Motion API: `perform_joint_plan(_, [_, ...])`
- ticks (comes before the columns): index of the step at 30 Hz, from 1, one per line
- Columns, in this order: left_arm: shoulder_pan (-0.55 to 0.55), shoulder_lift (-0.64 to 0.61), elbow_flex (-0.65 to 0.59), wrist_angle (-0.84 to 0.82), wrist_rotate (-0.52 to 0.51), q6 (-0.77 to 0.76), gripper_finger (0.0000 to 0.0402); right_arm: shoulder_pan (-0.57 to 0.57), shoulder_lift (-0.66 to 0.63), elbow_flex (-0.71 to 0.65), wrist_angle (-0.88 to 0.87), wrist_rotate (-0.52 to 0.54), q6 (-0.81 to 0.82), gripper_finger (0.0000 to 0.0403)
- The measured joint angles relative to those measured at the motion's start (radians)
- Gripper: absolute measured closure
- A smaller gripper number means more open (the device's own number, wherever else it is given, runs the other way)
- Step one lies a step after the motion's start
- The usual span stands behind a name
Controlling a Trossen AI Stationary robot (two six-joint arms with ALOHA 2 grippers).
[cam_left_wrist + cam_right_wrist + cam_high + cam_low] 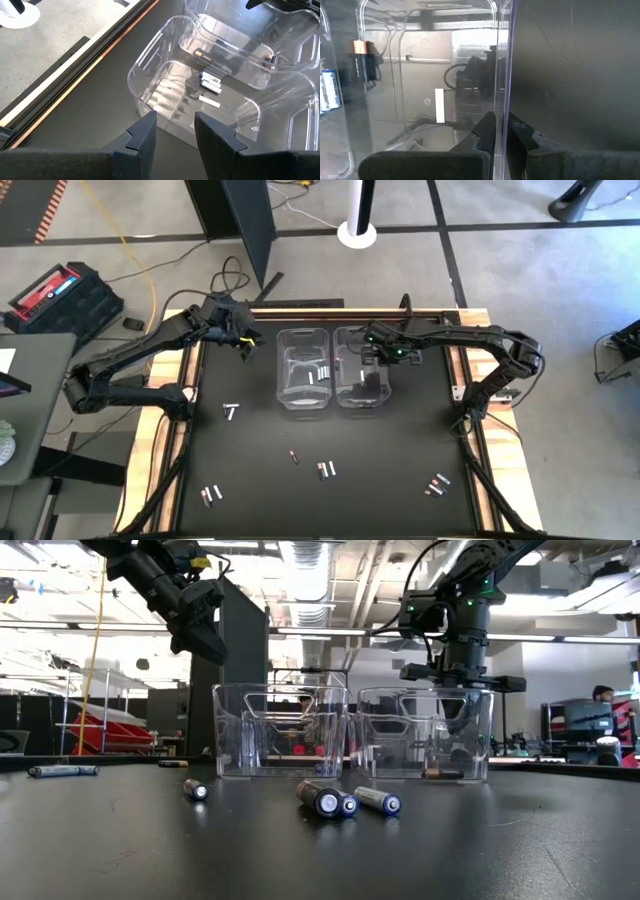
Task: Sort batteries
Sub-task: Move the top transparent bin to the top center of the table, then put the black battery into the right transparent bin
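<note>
The left gripper [243, 340] hangs in the air beside the left bin [303, 368], its fingers [145, 137] apart and holding nothing. White batteries [210, 82] lie inside that bin. The right gripper [372, 358] reaches down into the right bin [425, 732]; its fingers [487, 131] sit on either side of the clear wall. More batteries [340, 800] lie loose on the black tabletop [400, 480].
</note>
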State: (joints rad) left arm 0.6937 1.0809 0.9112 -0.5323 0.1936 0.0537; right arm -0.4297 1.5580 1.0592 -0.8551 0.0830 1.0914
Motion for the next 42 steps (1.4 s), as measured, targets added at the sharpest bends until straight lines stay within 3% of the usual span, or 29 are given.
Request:
perform_joint_plan(11, [0.0,0.0,0.0,0.0,0.0,0.012,0.0274,-0.005,-0.002,0.042,-0.03,0.0,-0.028,0.0334])
perform_joint_plan(27, [0.0,0.0,0.0,-0.001,0.0,0.01,0.0274,-0.002,-0.008,0.042,-0.069,0.0,-0.025,0.0235])
perform_joint_plan(42, [0.0,0.0,0.0,-0.011,0.0,0.011,0.0274,-0.001,-0.293,0.042,-0.155,0.05,-0.026,0.0218])
